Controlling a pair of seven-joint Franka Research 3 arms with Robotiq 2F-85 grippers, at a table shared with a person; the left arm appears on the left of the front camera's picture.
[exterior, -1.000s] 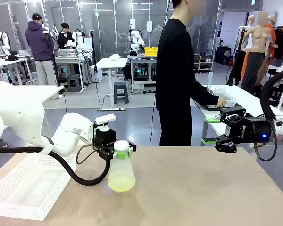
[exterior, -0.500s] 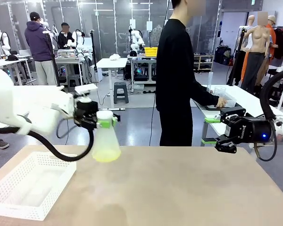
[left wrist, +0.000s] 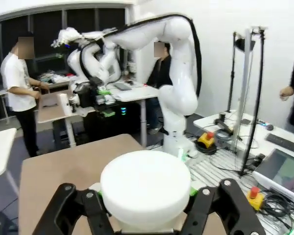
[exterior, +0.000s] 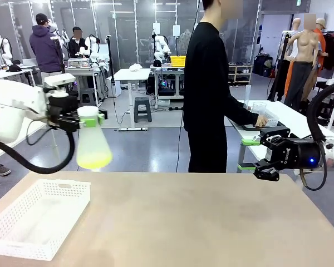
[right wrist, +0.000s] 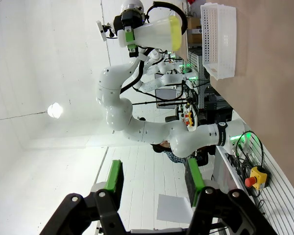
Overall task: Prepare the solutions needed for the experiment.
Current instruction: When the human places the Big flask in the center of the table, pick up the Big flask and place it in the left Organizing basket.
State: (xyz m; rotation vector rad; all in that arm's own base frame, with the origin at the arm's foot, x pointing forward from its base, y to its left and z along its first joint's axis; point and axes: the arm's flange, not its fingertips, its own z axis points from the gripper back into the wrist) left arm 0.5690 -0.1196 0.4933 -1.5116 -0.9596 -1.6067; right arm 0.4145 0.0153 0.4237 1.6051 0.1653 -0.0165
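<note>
Brown tabletop fills the lower half of the front view, with a busy lab of white tables and other people behind it. High in the left of that picture hangs a frosted conical flask, clear of the table, with the solutions showing as a shallow yellow-green layer across its wide bottom. How deep the liquid goes is hard to judge through the cloudy plastic. The left gripper is pinched on the flask's neck, its green pads against the white top. From the left wrist view the white round cap sits between the black fingers and hides the flask body and the liquid below it; the finger bases are cut off by the bottom edge.

Below the flask, at the lower left of the front view, a white mesh basket lies on the table, its near corner cut off by the frame. In the right wrist view, turned sideways, the same flask appears at the top with its yellow layer, and the basket at upper right.

At the right edge of the front view the right gripper hangs above the table, jaws spread with nothing between them. A person in black stands across the table, one hand on a side table; the head is cut off above.
</note>
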